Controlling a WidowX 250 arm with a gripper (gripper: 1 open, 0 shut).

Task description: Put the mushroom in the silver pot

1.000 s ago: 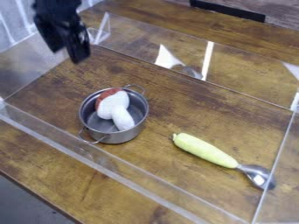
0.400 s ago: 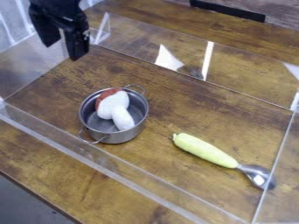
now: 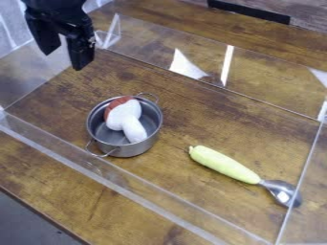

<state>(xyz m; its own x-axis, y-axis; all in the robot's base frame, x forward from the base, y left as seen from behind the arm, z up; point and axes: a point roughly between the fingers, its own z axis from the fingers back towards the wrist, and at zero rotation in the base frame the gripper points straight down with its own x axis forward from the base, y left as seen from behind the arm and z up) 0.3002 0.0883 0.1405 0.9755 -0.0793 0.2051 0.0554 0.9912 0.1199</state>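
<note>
As I read it: task looks done.
Mushroom (image 3: pixel 121 115): lying inside pot (image 3: pixel 125 127), cap against the rim.
Gripper (image 3: pixel 64 43): jaws apart, empty, up at far left.
Left: nothing I can see.

The table (image 3: pixel 243 105) is showing dark brown wood with visible grain and a faint sheen. The clear walls (image 3: pixel 205 62) around it are looking like smooth glossy plastic, catching bright reflections. The silver pot (image 3: pixel 125 129) is gleaming as polished metal, mirroring its surroundings. The mushroom (image 3: pixel 124 117) inside is appearing soft and plush-like, its white stem matt, its reddish-brown cap matt too. The yellow-green piece (image 3: pixel 225 164) is looking matt, ending in a shiny metal tip. The gripper (image 3: pixel 64 43) is showing matt black
</note>
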